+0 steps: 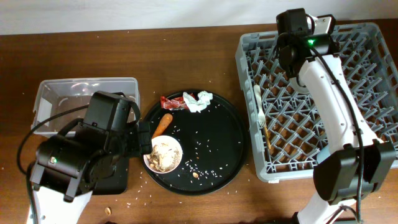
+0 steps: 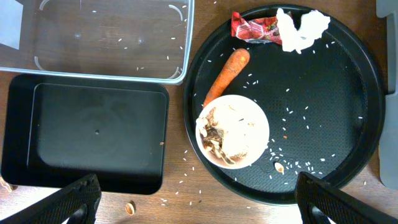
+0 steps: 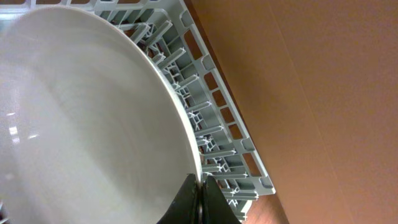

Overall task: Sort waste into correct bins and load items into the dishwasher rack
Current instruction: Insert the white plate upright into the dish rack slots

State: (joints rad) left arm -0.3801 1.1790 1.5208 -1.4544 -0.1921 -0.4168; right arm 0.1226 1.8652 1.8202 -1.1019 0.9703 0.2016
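Observation:
My right gripper is shut on the rim of the pale plate, held on edge over the far middle part of the grey dishwasher rack. The plate is hidden under the arm in the overhead view. My left gripper is open and empty above the table between the shallow black tray and the round black tray. The white bowl holds brownish scraps. The carrot stick, red wrapper and crumpled white paper lie on the round tray. The clear tub is empty.
A white fork and wooden chopsticks lie along the rack's left side. Rice grains are scattered on the round tray and table. A nut shell lies on the wood in front of the shallow tray.

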